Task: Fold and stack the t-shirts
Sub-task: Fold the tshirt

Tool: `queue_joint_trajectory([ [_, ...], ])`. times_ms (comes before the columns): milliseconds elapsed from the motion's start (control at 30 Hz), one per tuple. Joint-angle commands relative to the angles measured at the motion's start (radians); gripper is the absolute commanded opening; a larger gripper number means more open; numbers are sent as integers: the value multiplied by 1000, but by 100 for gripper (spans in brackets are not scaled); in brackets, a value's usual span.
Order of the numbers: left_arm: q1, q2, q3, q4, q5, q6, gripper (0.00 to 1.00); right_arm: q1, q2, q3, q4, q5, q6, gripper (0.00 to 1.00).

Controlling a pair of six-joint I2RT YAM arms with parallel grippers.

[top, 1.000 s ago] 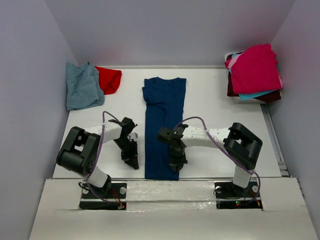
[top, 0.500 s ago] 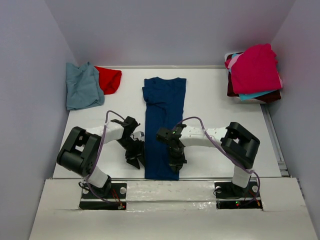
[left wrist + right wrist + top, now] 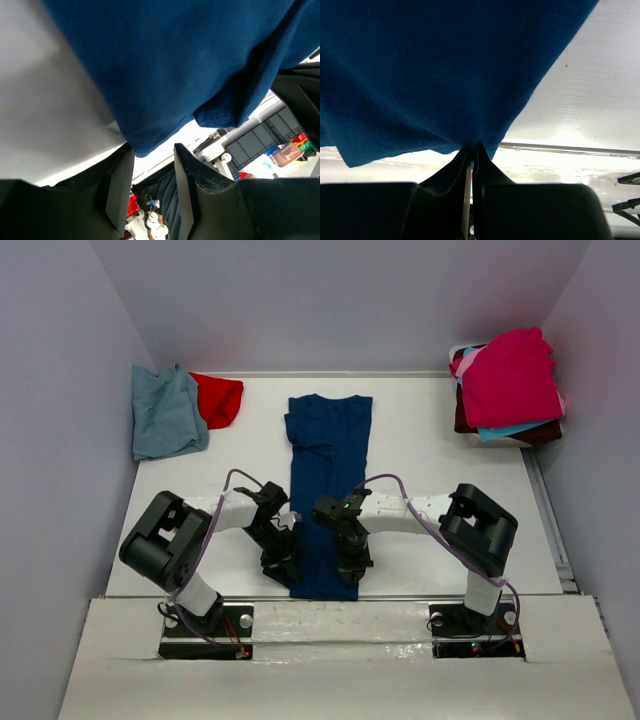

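Note:
A navy t-shirt (image 3: 328,465) lies as a long narrow strip down the middle of the table, print hidden. My right gripper (image 3: 351,566) is shut on its near hem at the right; the right wrist view shows the jaws (image 3: 475,148) pinched on the navy cloth (image 3: 445,70). My left gripper (image 3: 284,566) is open at the hem's left corner. In the left wrist view the corner of the navy cloth (image 3: 165,65) hangs just at the tips of the spread gripper (image 3: 153,148), not gripped.
A dusty blue-grey tee (image 3: 165,416) and a red tee (image 3: 220,398) lie at the back left. A pile at the back right holds a magenta tee (image 3: 510,375) on top of turquoise (image 3: 505,430) and maroon (image 3: 466,422) ones. The table's near edge (image 3: 330,605) is just below the hem.
My left gripper has moved right from the bare table to the navy shirt's near left corner. The right gripper has stayed on the hem.

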Motion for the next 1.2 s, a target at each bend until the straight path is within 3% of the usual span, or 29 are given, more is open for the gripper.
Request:
queue_joint_trajectory([
  [0,-18,21,-28,29,48,-22,38,13,0,13,-3,-3,-5,7],
  [67,-18,24,-39,36,47,-25,26,13,0,13,-1,-3,-5,7],
  [133,-18,24,-54,45,47,-36,8,13,-2,13,-1,-3,-5,7],
  [167,-18,26,-59,47,45,-37,6,13,-2,13,0,-3,-5,7],
  [1167,-8,7,-74,38,-16,-66,6,13,-87,-51,-38,32,30,7],
])
